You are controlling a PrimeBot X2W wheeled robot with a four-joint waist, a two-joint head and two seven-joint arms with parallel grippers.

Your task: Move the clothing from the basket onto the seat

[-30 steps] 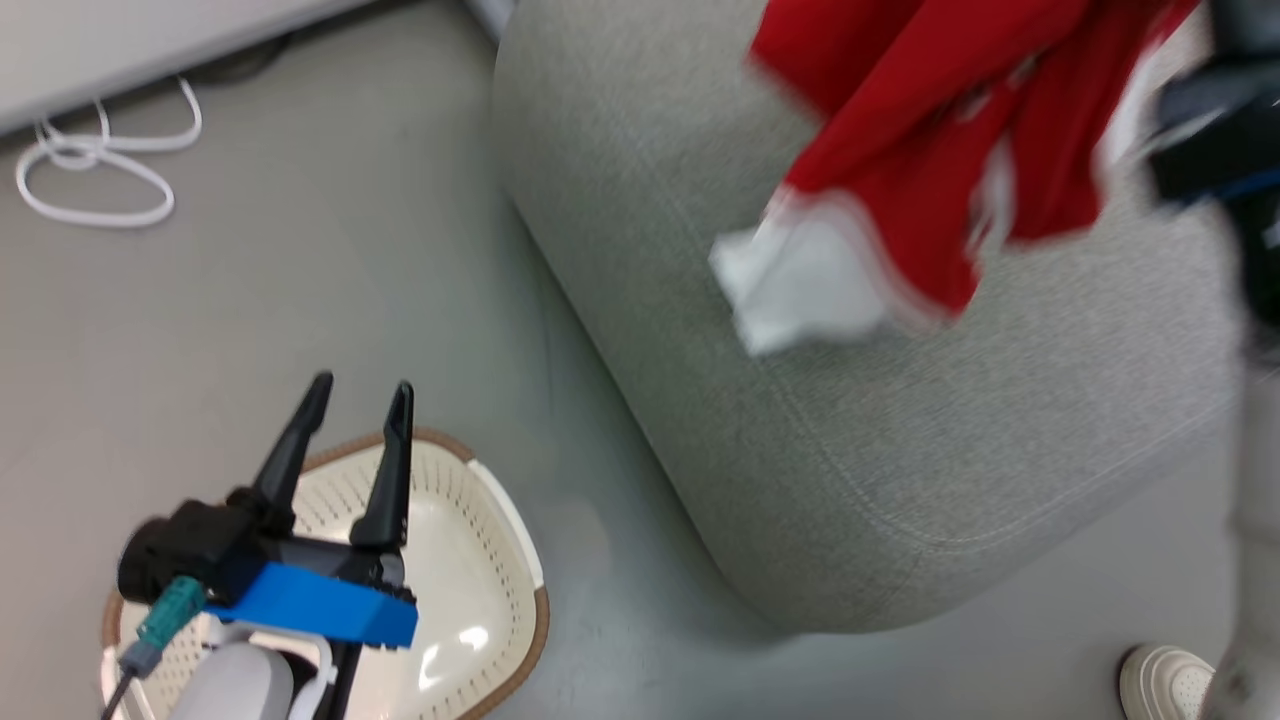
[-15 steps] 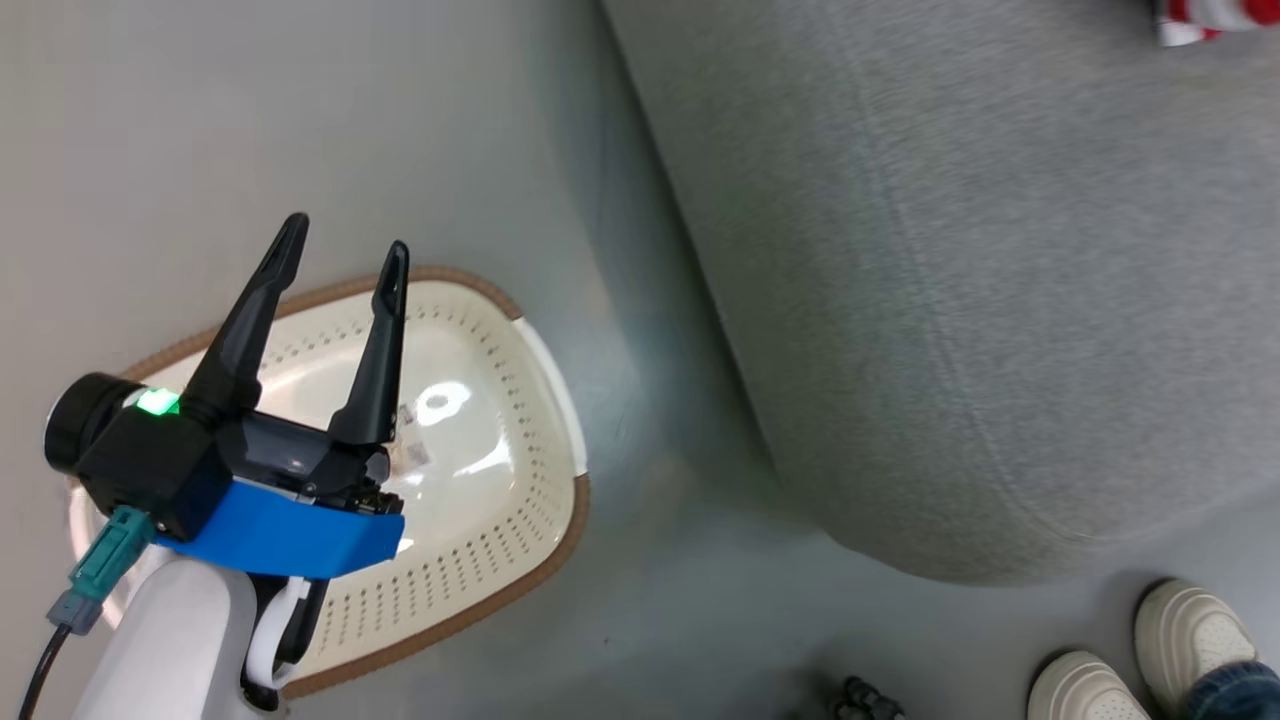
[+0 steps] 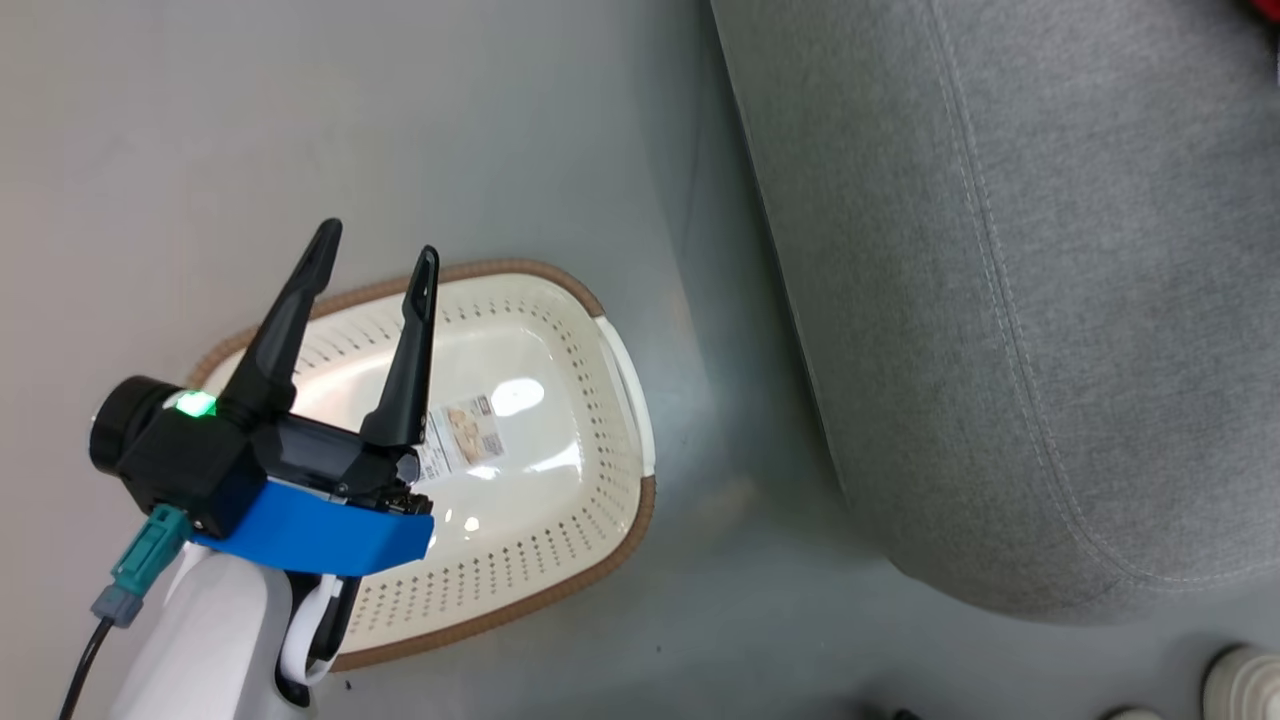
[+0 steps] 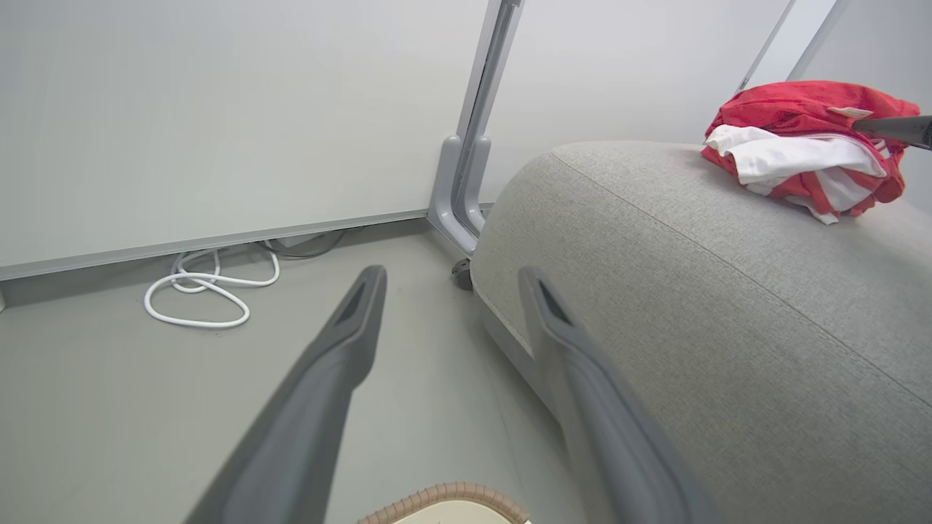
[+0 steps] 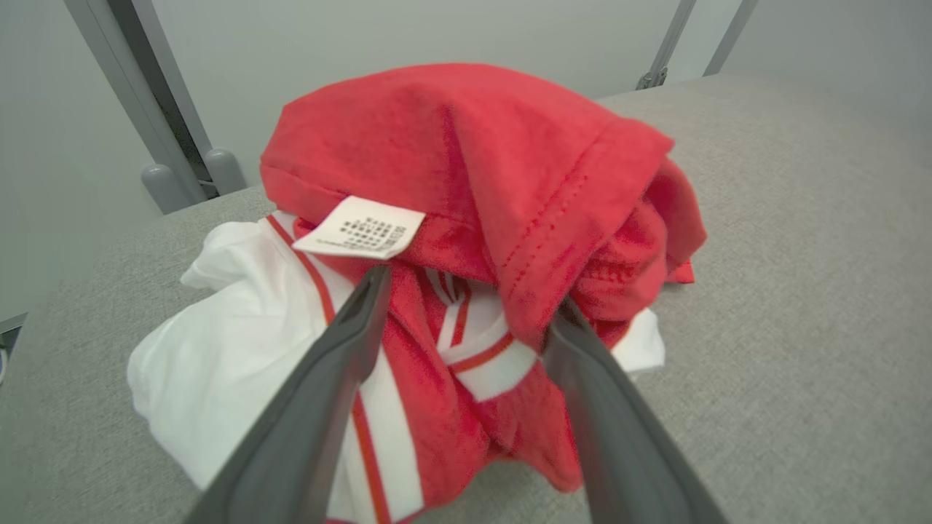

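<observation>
The clothing lies in a red and white heap on the light grey seat, a white tag on top. My right gripper is open, its fingers straddling the heap with a red fold draped over the right fingertip. In the left wrist view the clothing rests on the seat with a dark fingertip of the right gripper touching it. My left gripper hangs open and holds nothing above the basket. The basket holds no garment, only a label on its floor.
The seat stands right of the basket on the grey floor. A coiled white cable and a grey metal post sit by the wall. A person's pale shoe shows at the lower right.
The clothing that hung from my right gripper over the seat now lies on it in a heap. The head camera has swung toward the basket. My left gripper stays open.
</observation>
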